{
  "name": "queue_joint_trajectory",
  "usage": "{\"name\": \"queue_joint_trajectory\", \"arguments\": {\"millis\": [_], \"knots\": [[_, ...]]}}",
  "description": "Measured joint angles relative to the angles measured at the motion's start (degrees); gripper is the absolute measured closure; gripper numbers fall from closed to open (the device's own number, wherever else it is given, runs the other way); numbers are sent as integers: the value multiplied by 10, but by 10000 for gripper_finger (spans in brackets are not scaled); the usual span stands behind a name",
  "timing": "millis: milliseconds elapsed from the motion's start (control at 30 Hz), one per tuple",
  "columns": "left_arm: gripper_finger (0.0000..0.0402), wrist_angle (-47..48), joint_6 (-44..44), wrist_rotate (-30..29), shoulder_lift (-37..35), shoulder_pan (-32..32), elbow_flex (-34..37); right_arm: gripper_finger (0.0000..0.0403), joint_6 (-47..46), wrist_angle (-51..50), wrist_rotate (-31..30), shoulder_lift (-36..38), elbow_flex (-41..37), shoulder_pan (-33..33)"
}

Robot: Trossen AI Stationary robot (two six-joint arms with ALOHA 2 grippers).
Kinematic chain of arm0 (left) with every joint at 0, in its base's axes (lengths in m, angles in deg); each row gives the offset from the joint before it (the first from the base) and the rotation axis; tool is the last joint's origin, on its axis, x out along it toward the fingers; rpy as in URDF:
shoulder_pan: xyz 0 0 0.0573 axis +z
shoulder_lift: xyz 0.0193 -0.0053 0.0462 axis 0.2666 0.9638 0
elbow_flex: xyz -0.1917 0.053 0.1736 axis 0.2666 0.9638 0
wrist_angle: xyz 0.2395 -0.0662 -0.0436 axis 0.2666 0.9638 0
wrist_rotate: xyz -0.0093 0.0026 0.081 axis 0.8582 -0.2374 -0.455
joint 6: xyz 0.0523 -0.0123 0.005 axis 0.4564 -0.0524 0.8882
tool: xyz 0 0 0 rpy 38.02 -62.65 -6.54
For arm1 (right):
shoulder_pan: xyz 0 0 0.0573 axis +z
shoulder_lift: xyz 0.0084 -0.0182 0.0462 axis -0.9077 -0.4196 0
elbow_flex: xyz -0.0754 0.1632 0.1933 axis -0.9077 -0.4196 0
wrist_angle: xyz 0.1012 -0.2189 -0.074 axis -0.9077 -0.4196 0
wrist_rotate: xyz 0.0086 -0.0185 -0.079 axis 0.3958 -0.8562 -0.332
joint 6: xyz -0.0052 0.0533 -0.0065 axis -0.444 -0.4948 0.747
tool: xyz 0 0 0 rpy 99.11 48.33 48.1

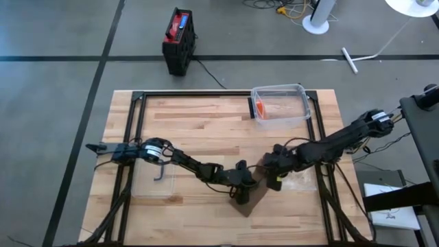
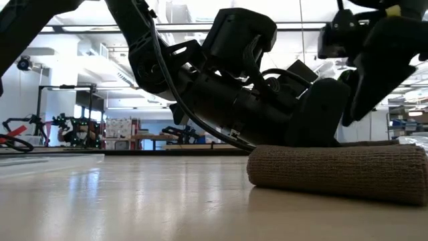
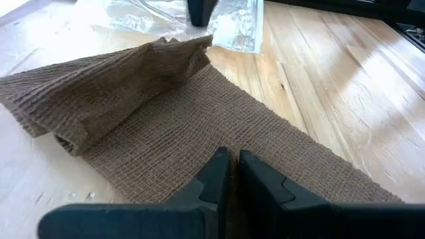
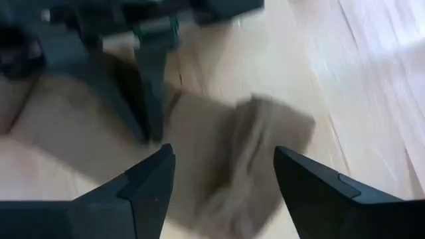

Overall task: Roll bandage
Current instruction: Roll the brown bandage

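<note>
Bandage (image 3: 166, 113) lies half-rolled near the table's front edge; clear bin (image 1: 280, 104) holds something orange; left gripper (image 3: 232, 174) nearly closed, pressing its flat strip; right gripper (image 4: 222, 176) wide open above the roll

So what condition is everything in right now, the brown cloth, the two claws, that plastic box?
bandage: partly rolled, one end bunched into a loose roll, the rest flat on the table.
left gripper: fingers nearly together, pressing down on the flat strip.
right gripper: open, above the rolled end.
clear plastic bin: uncovered, holds something orange.
plastic wrapper: crumpled, lying beyond the bandage.
</note>
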Motion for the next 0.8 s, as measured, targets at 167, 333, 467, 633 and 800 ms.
{"name": "queue_joint_trajectory", "arguments": {"millis": [167,333,467,633,800], "knots": [[370,0,0,0,0,0,0,181,-10,10,-59,-66,-7,1],[370,0,0,0,0,0,0,232,-15,16,-50,-131,-7,1],[370,0,0,1,0,0,0,310,-3,12,-50,-132,-6,-1],[370,0,0,1,0,0,0,392,25,-70,-62,-65,5,-14],[370,0,1,1,0,0,0,389,29,-203,-109,32,9,-49]]}}
